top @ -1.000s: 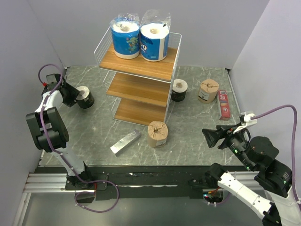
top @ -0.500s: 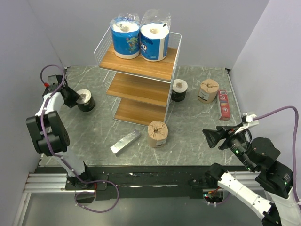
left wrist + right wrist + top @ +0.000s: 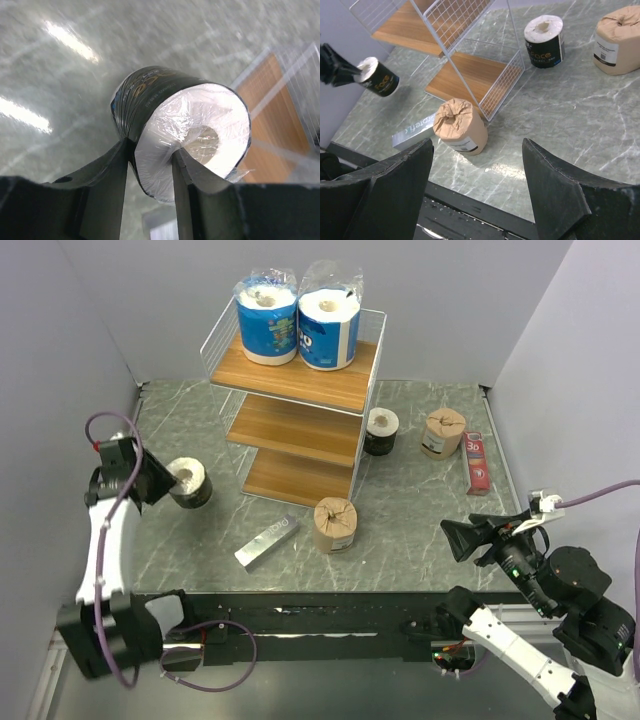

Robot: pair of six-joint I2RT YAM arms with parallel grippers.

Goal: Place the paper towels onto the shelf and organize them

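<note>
at the left of the top view, a black roll [image 3: 190, 483] is held tilted by the left gripper [image 3: 174, 485], whose fingers [image 3: 112, 175] are clamped on the roll's wall. two blue rolls [image 3: 267, 320] are seen on the top board of the shelf [image 3: 310, 385]. a second black roll [image 3: 381, 431] and two brown rolls [image 3: 335, 525] are seen on the table [image 3: 200, 540], right of and below the shelf. at lower right, the right gripper [image 3: 462, 537] is held apart, empty.
</note>
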